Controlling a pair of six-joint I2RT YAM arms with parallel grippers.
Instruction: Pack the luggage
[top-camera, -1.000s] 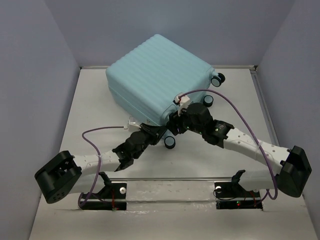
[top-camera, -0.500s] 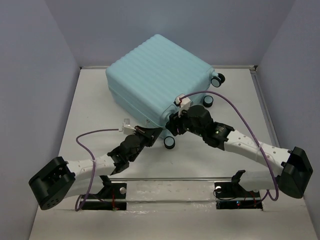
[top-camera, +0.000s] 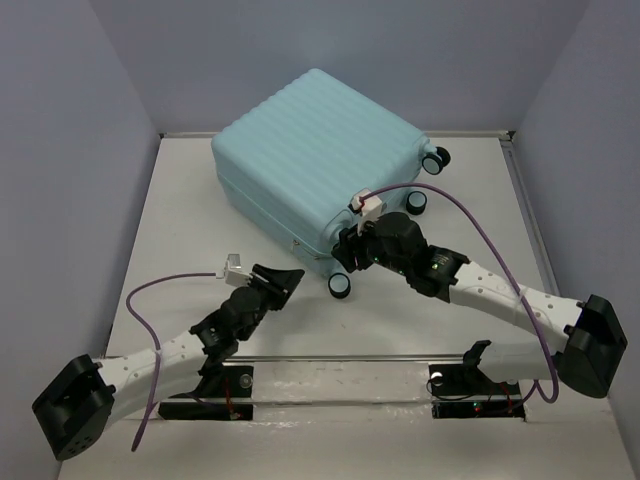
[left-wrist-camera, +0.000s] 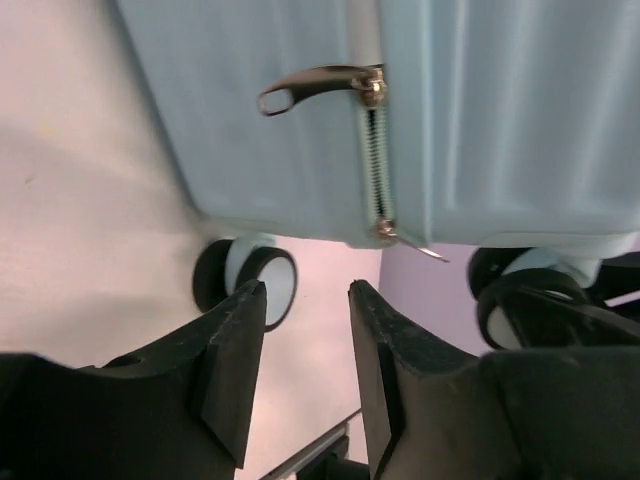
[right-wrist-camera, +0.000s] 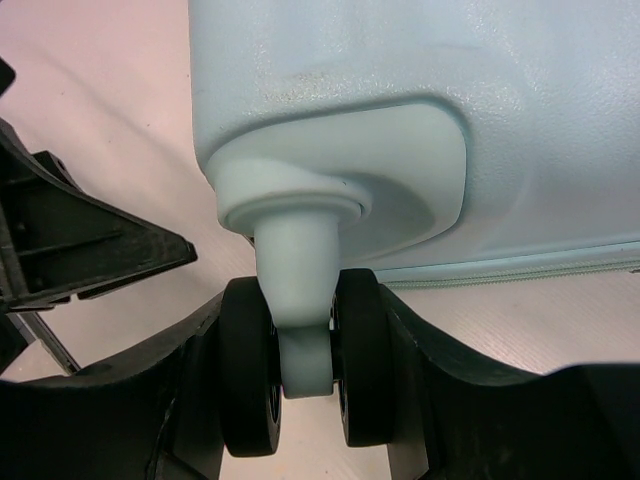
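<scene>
Right gripper is clamping a caster wheel of the luggage; left gripper is hanging free beside it.
The luggage is lying closed on its broad side on the table. The right fingers are pressing on both sides of the wheel at the luggage's near corner. The left gripper, narrowly parted and holding nothing, is pointing at the zipper pull on that corner, clear of the shell.

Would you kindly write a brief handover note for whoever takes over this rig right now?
Left gripper: jaws open, empty, off the luggage, facing its zip pull.
Right gripper: shut on a caster wheel at the near corner.
Luggage: lying on the table, lid down.
Done: case looks closed.
To do: zip state unclear, check it.
</scene>
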